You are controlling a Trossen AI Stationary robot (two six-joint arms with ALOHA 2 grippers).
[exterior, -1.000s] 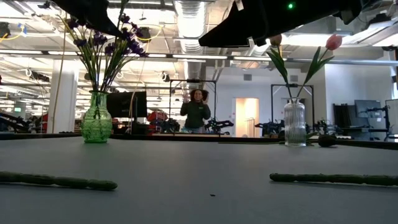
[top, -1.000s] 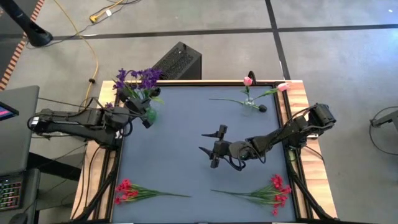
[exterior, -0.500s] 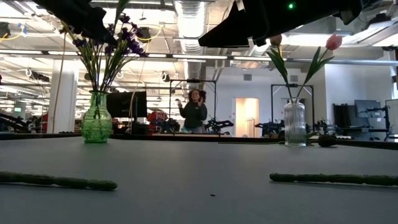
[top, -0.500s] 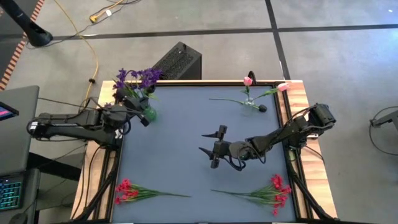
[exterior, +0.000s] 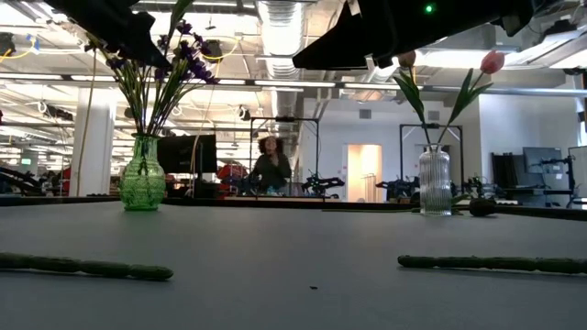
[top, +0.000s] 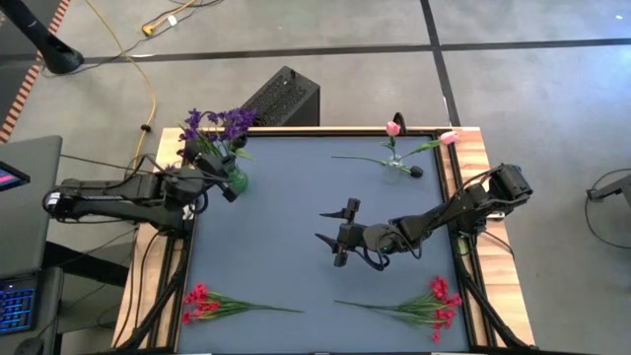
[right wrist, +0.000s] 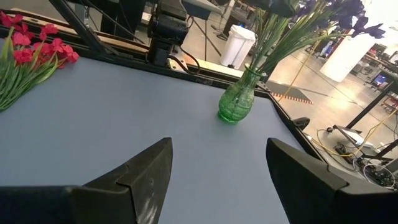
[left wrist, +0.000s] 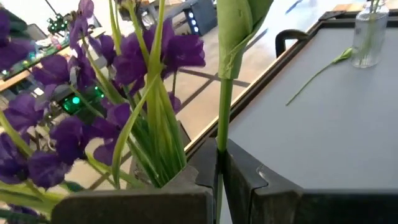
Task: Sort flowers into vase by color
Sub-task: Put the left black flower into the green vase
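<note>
A green glass vase [top: 237, 181] [exterior: 142, 176] [right wrist: 236, 102] stands at the table's far left and holds purple flowers [top: 219, 125] [left wrist: 134, 59]. My left gripper [top: 225, 184] [left wrist: 221, 168] is right at the vase among the blooms, shut on a green stem. A clear vase [top: 395, 163] [exterior: 434, 181] at the far right holds two pink tulips [top: 393, 128]. Red sprays lie flat near left [top: 202, 301] and near right [top: 434, 301]. My right gripper [top: 338, 237] [right wrist: 217, 180] hangs open over the table's middle, touching nothing. My left gripper pinches one green flower stem [left wrist: 222, 134] between its two fingers. The stem stands upright through the hold and rises to a folded green leaf [left wrist: 239, 25]; its bloom is out of the picture. Its lower end is hidden by the fingers.
A loose green stem [top: 360, 158] [left wrist: 317, 74] lies on the mat beside the clear vase. A small dark object [top: 416, 172] sits next to that vase. A black box [top: 284, 97] stands on the floor behind the table. A person [exterior: 268, 165] moves far behind.
My left gripper has drawn a little toward the table's left edge, still shut on the stem beside the green vase. The right arm has kept still. The person in the room behind has shifted.
</note>
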